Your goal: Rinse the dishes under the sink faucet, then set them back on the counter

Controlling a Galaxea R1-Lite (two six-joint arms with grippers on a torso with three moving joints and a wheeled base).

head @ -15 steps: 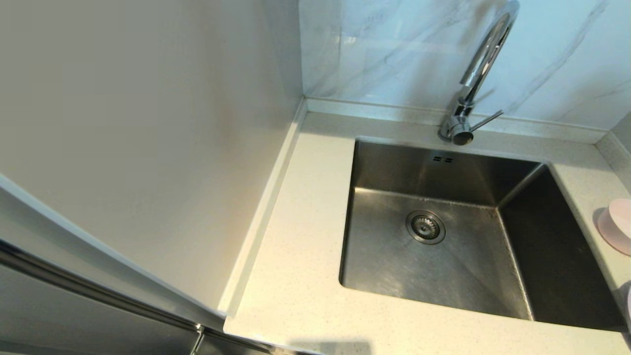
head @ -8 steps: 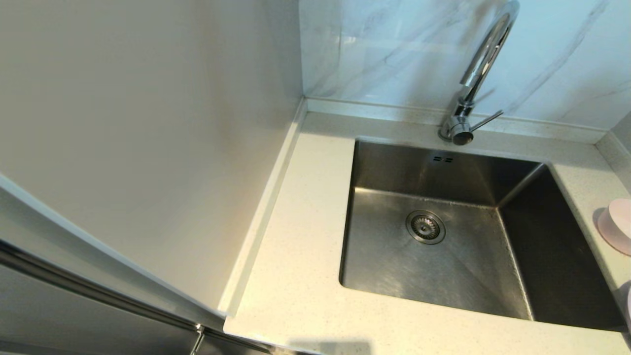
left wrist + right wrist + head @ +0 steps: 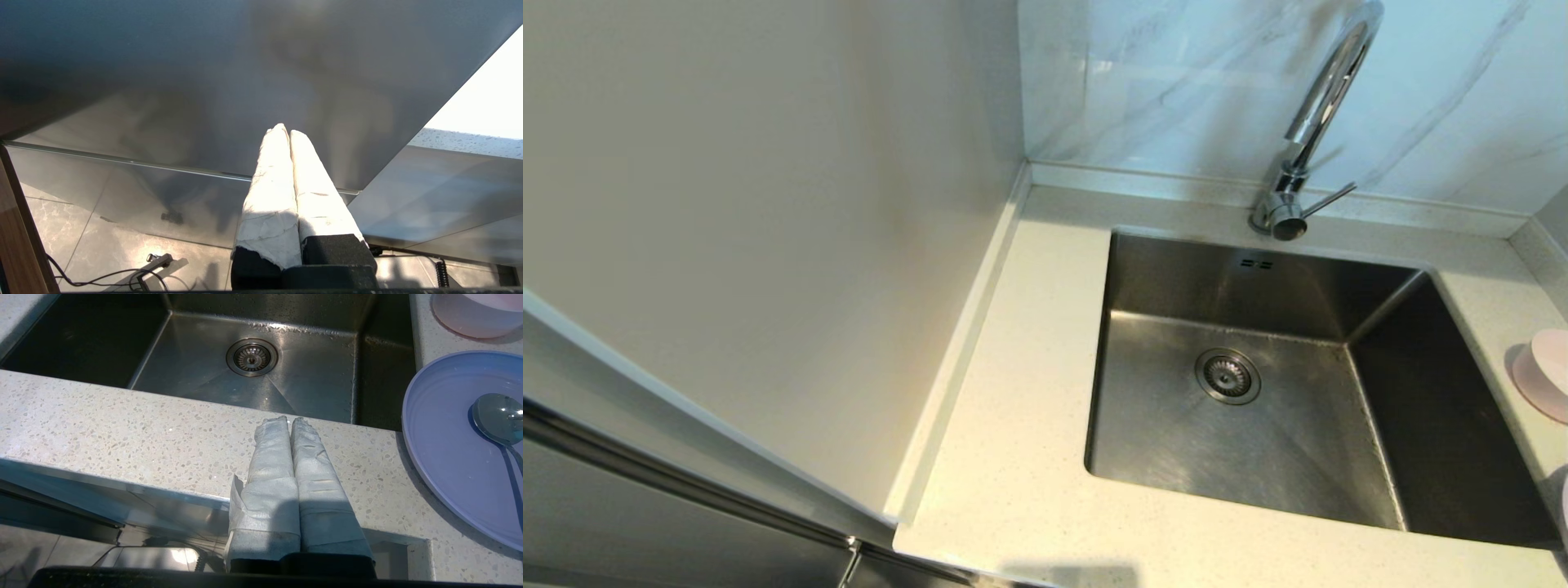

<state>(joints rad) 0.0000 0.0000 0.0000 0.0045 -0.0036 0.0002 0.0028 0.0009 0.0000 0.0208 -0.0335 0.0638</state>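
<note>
The steel sink [image 3: 1176, 441] lies empty, its drain strainer [image 3: 1227, 376] dry, and the chrome faucet [image 3: 1311, 122] stands behind it. A pale pink bowl [image 3: 1547, 371] sits on the counter [image 3: 1013, 457] at the sink's right. In the right wrist view the lilac plate [image 3: 457, 457] carries a metal spoon [image 3: 496, 418], with the bowl [image 3: 474, 314] beyond it. My right gripper [image 3: 289, 419] is shut and empty, low over the counter's front edge, left of the plate. My left gripper [image 3: 284, 130] is shut and empty, below counter level by a grey cabinet face. Neither arm shows in the head view.
A plain cream wall panel [image 3: 768, 245] rises along the counter's left side. Marble-veined tiles [image 3: 1176, 82] back the faucet. The faucet's thin lever [image 3: 1327, 200] points right. Below the left gripper lie floor tiles and a cable [image 3: 106, 277].
</note>
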